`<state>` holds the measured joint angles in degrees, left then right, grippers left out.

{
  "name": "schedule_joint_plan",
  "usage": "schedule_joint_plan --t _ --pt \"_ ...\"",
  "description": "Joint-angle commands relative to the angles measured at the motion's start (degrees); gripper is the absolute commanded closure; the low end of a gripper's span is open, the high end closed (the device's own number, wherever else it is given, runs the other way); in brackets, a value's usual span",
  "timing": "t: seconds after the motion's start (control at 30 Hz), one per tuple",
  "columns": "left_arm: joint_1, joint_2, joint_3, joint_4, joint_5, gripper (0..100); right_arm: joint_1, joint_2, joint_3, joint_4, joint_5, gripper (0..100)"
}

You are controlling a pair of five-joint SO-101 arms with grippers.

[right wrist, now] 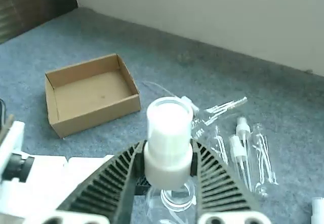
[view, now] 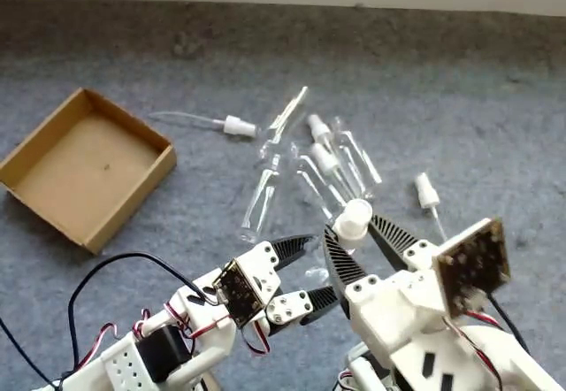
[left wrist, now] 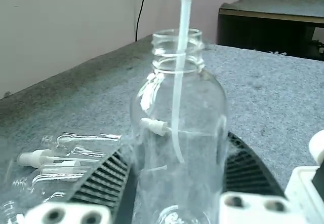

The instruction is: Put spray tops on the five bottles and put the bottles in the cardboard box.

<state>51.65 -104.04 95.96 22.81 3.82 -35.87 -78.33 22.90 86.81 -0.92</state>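
Bottle [left wrist: 177, 133]: upright, clamped in left claw [view: 311, 272]. Spray top [right wrist: 168, 133]: gripped in right claw [view: 355, 226], tube [left wrist: 180, 82] already through neck [left wrist: 167, 62]. Step: capping. Next: lower straight, seat top, twist. Cardboard box [view: 133, 201]: well apart on bench [view: 460, 90].

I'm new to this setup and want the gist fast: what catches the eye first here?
The right gripper holds a white spray top directly over a clear bottle held upright in the left gripper, its tube inside the neck. Beyond them, loose bottles and spray tops lie on the grey carpet, the cardboard box farther left.
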Motion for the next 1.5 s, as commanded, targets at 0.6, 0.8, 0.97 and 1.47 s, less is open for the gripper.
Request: schedule_joint_plan --t 0.6,0.8,0.97,1.47 --pt "-1.0 -0.7 1.2 -0.5 -0.3 91 7.7 0.1 8.5 5.6 3.9 90.9" --pt "-1.0 -0.7 1.2 -0.5 -0.3 91 7.7 0.1 9.0 5.9 3.9 90.6" --pt "-1.0 -0.7 1.2 -0.5 -0.3 91 7.6 0.1 8.7 5.9 3.6 81.4" --pt "-3.1 -0.7 1.2 -0.6 -0.3 91 0.6 0.7 -2.0 8.7 3.3 80.7"
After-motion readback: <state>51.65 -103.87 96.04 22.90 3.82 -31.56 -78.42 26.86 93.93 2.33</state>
